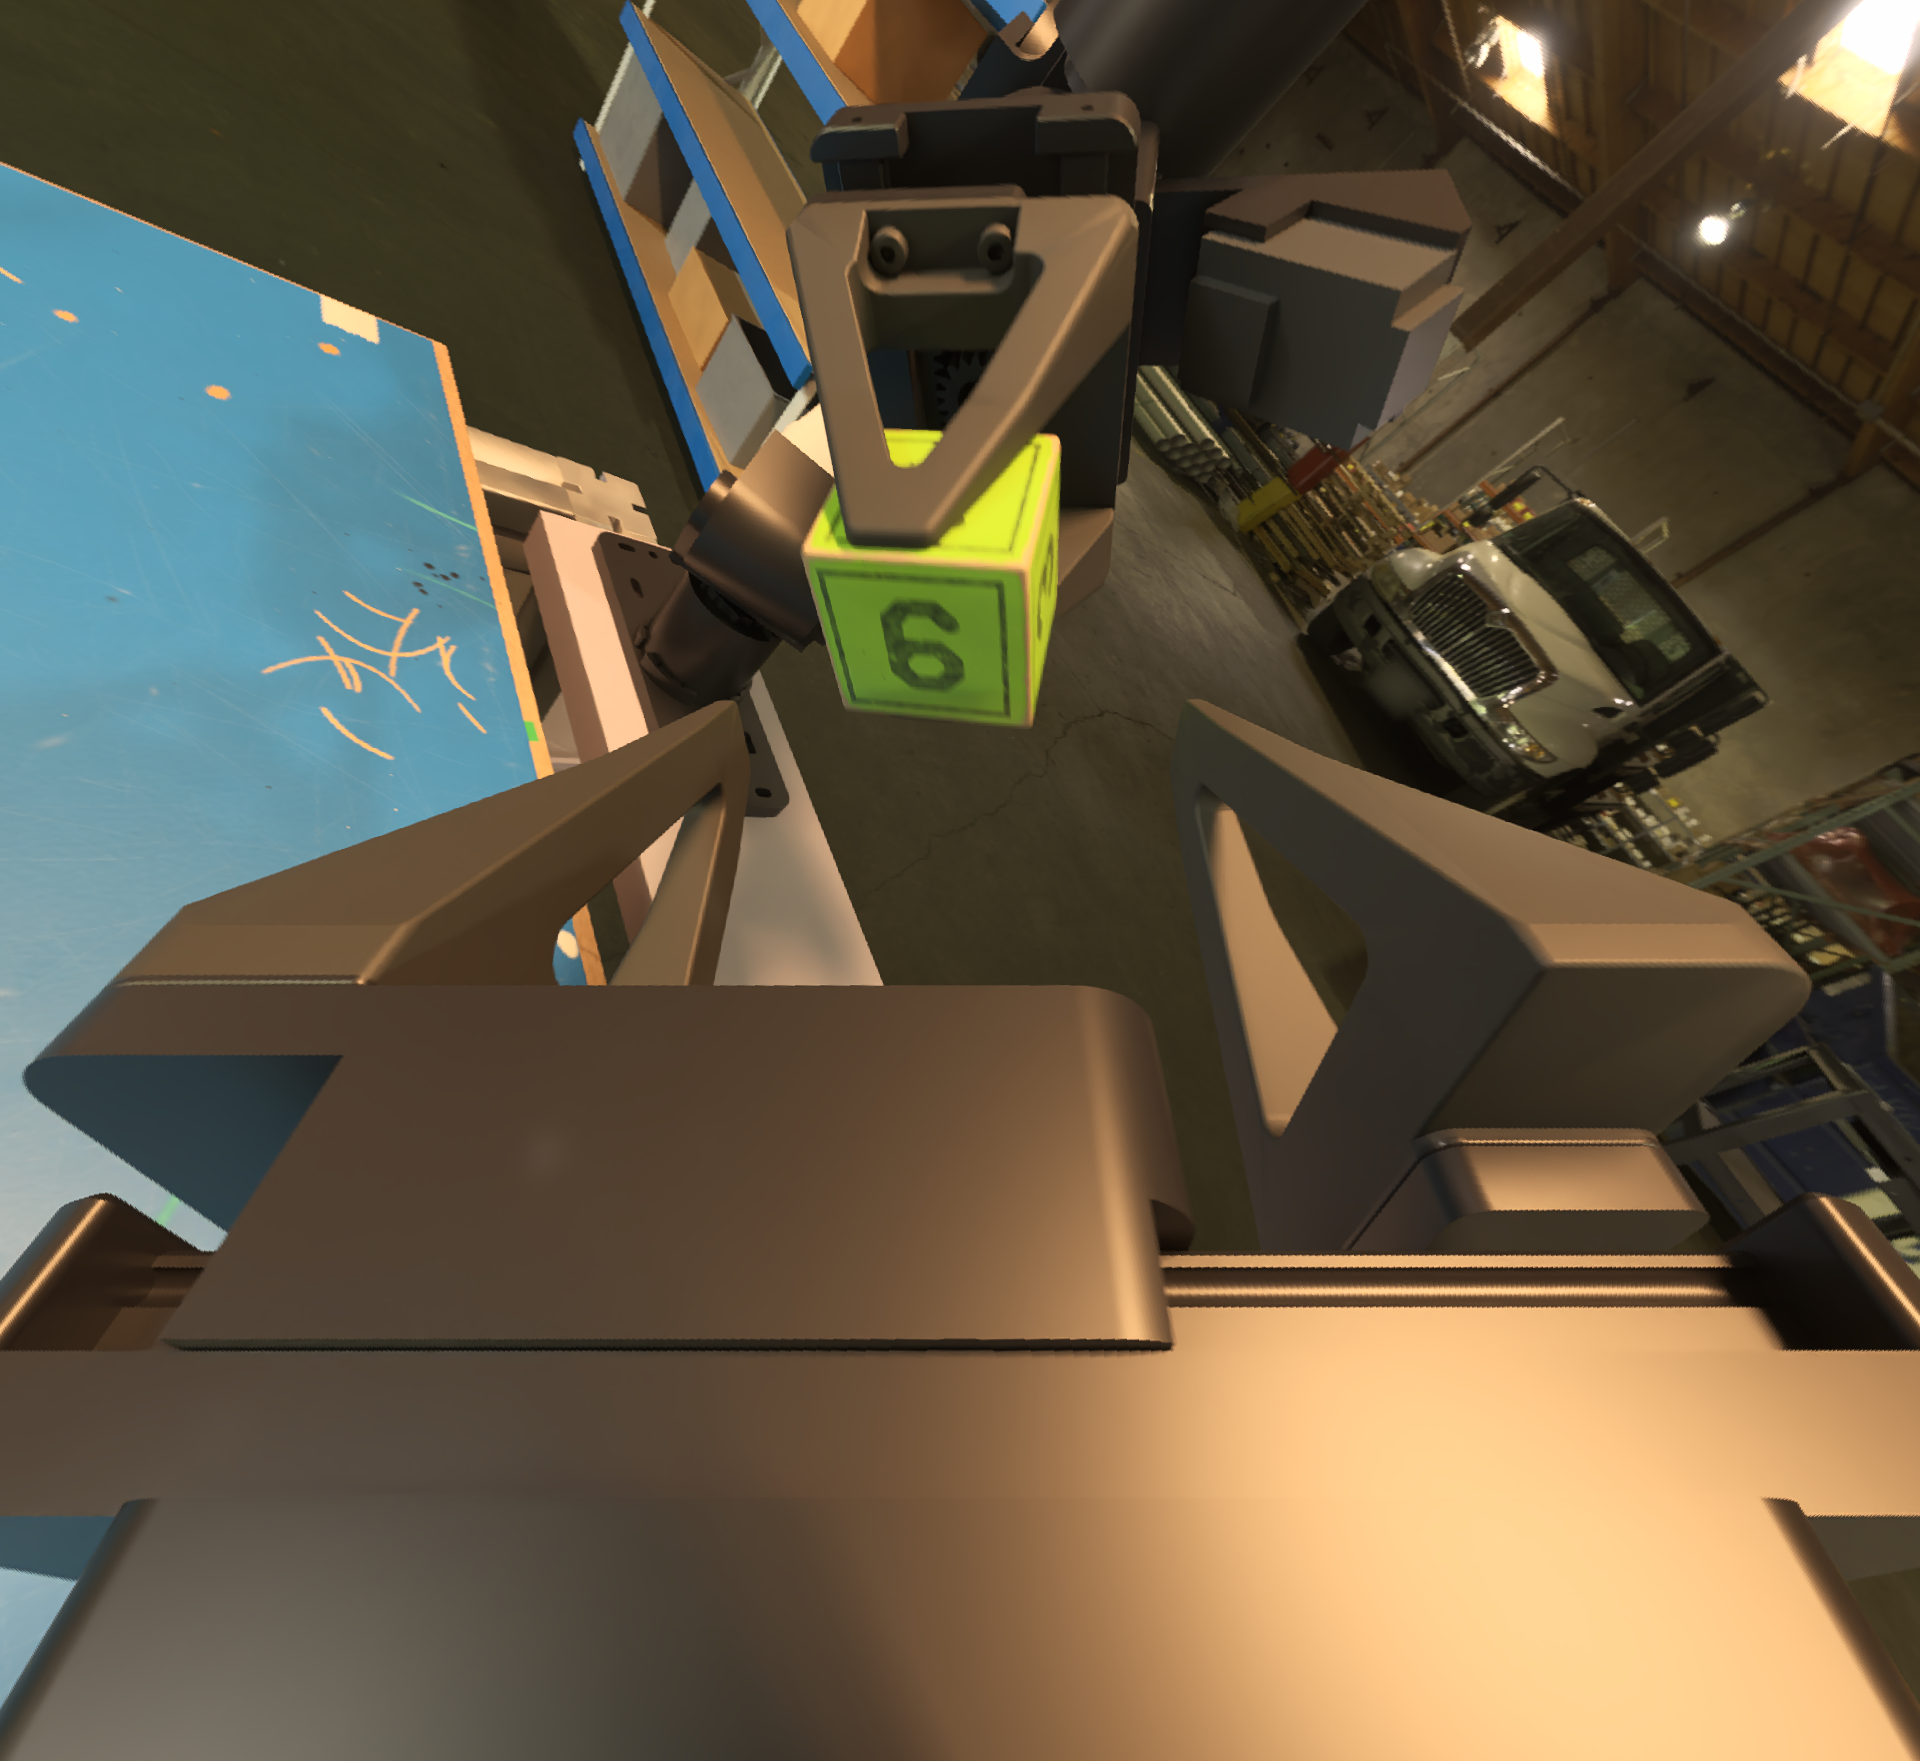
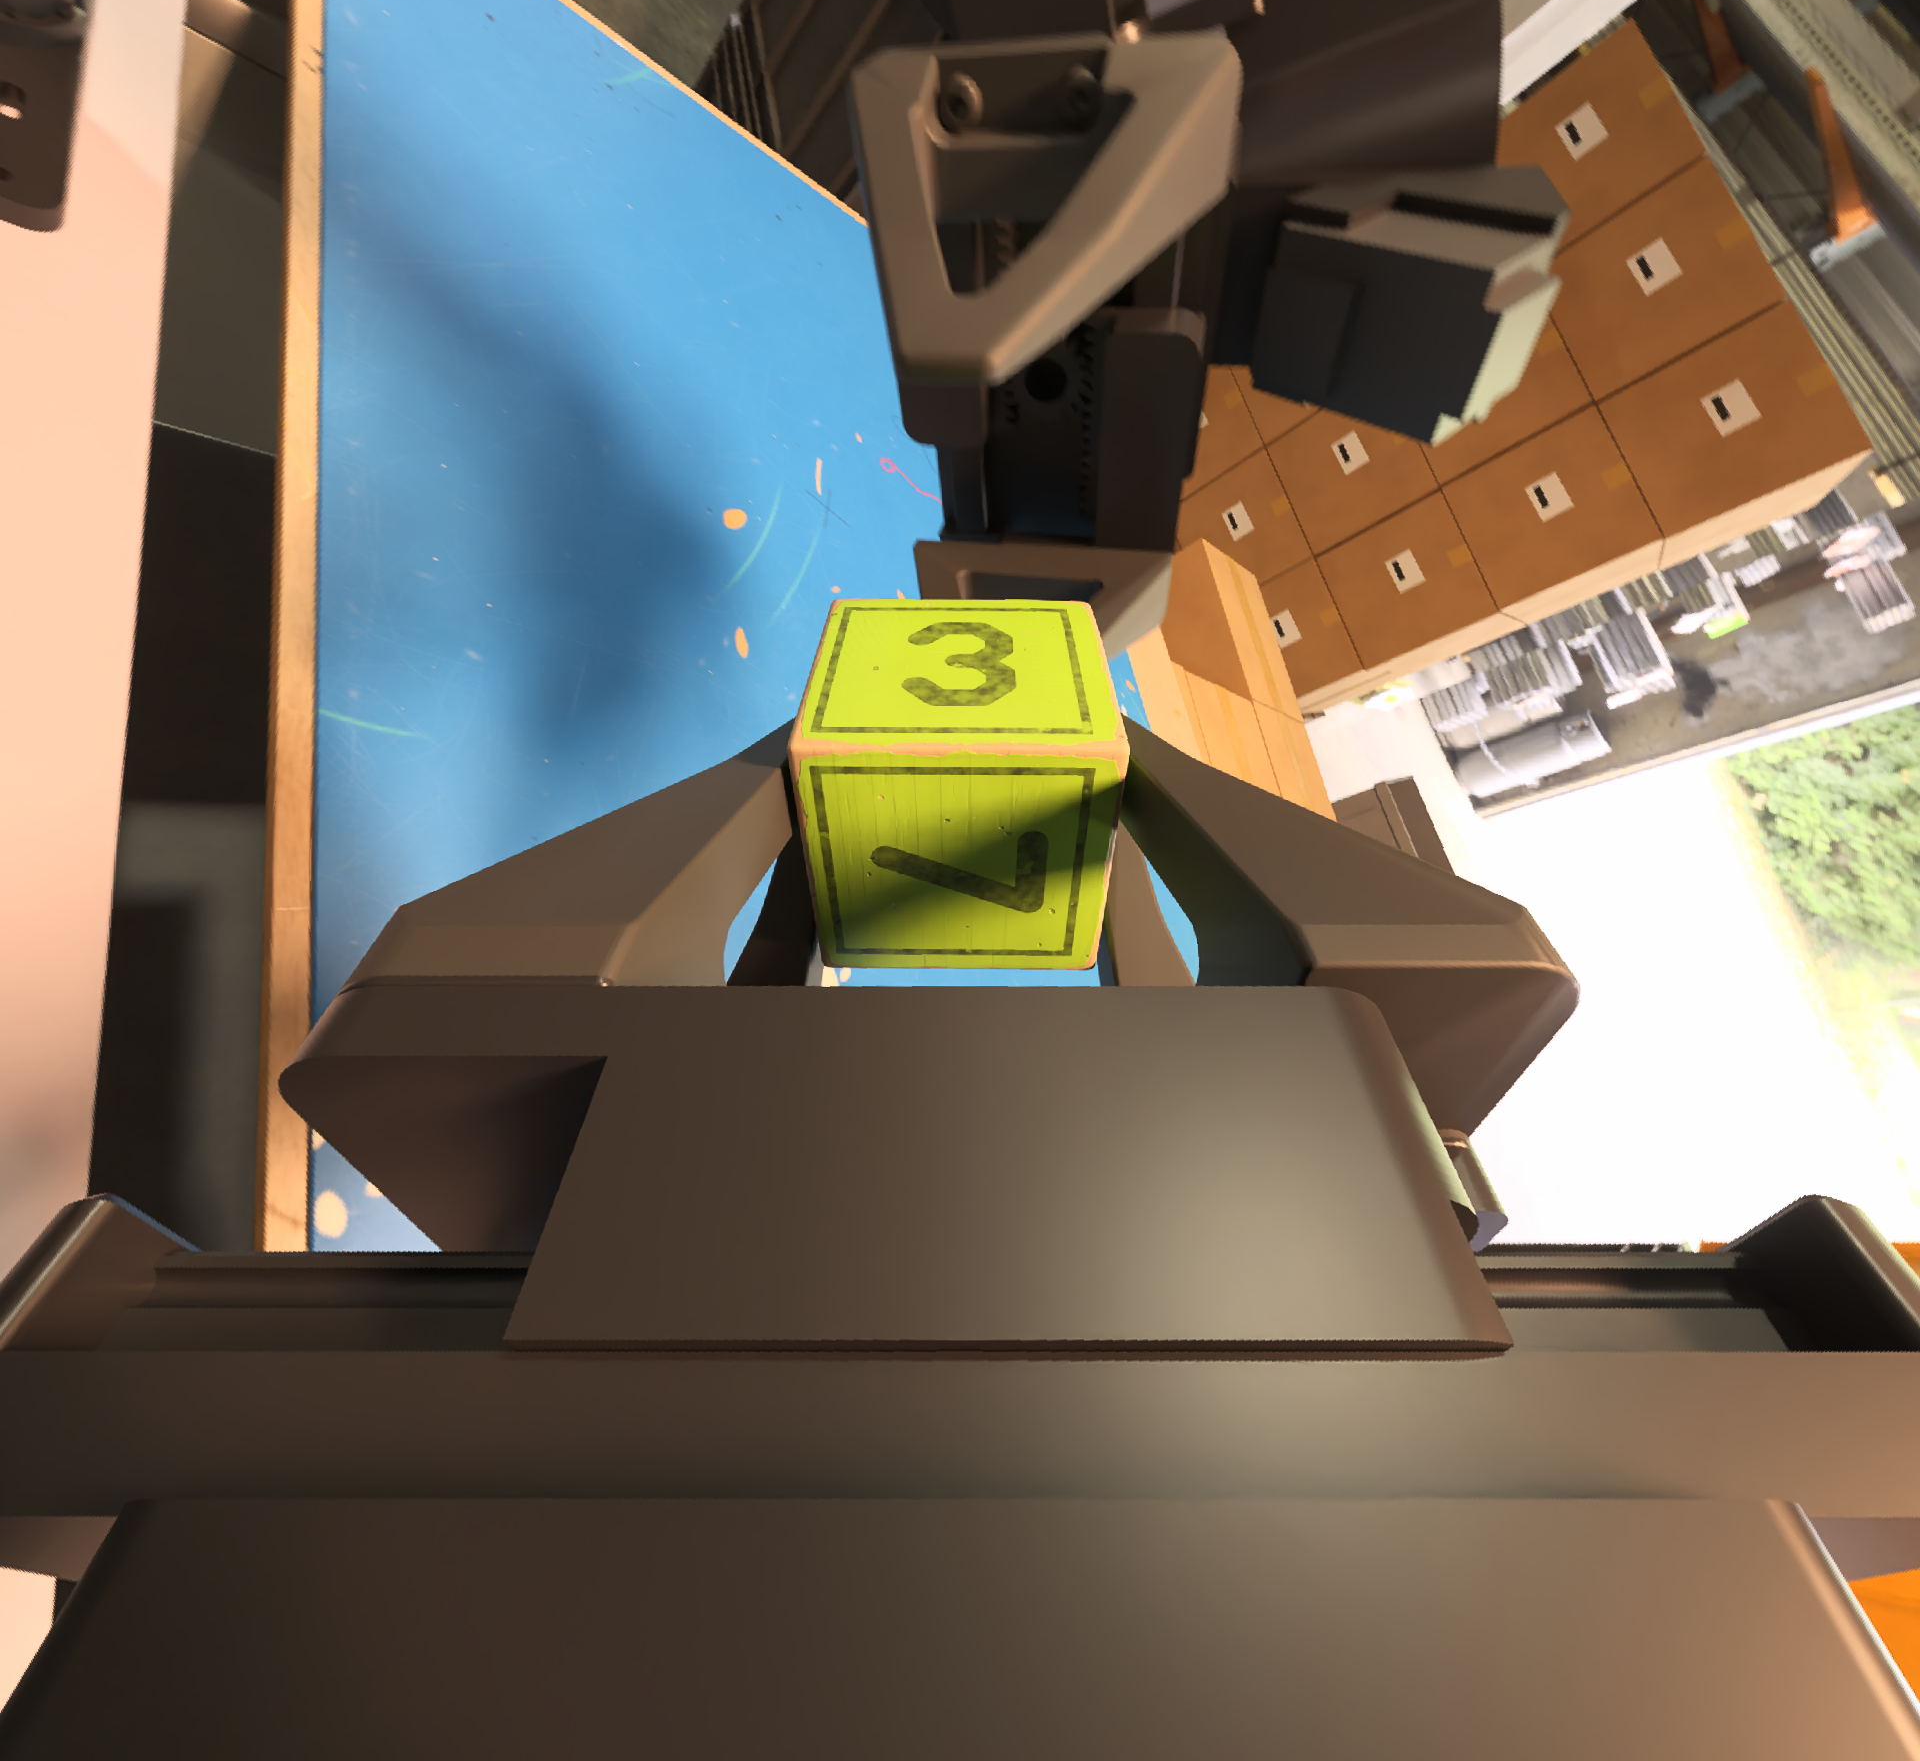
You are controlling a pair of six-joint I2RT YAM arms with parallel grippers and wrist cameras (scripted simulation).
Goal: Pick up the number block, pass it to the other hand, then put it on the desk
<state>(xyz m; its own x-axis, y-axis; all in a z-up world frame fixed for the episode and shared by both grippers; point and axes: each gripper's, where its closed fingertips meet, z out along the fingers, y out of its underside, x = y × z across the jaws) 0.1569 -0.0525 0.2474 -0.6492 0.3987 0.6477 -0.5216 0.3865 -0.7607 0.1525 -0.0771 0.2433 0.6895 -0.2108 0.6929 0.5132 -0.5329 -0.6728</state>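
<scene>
The lime-green number block (image 2: 956, 859) is clamped between my right gripper's (image 2: 956, 776) two fingers and held in the air beside the blue desk (image 2: 571, 361). In the left wrist view the block (image 1: 935, 631) hangs from the right gripper (image 1: 987, 558), just beyond my left gripper (image 1: 961, 714). The left gripper is open, its fingertips spread wider than the block and not touching it. In the right wrist view the left gripper (image 2: 977, 506) faces the block from the far side. The desk (image 1: 208, 568) lies to the left.
Blue shelving with cardboard boxes (image 1: 748, 101) and a parked truck (image 1: 1507, 631) stand in the background. A stack of brown boxes (image 2: 1558, 412) is behind the left arm. A white arm mount (image 1: 592, 631) sits at the desk's edge.
</scene>
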